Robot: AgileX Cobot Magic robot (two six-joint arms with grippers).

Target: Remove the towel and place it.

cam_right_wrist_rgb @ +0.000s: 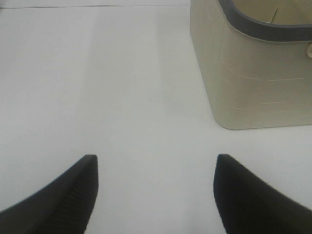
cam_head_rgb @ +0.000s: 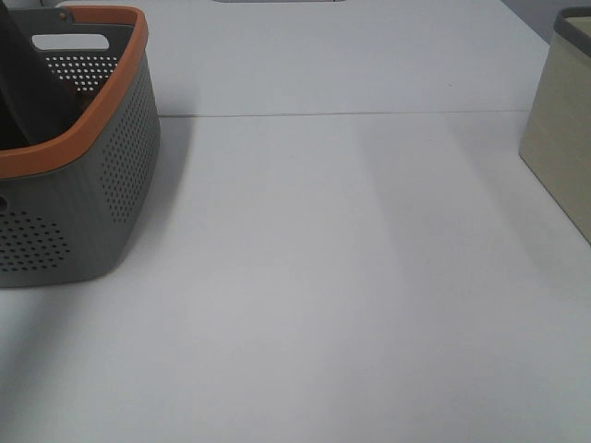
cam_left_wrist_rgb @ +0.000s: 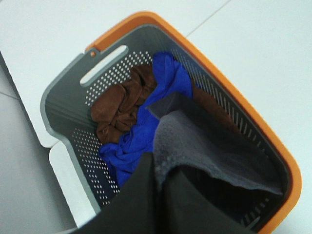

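In the left wrist view the dark navy-grey towel hangs partly raised over the grey basket with the orange rim. My left gripper is shut on the towel's near edge. A brown cloth and a bright blue cloth lie under it in the basket. From the high camera I see the basket at the far left with the dark towel hanging down into it. My right gripper is open above bare table, holding nothing.
A beige bin with a grey rim stands at the table's right edge, and it appears close ahead of the right gripper as the beige bin. The white table stretches between basket and bin, with a seam line across the back.
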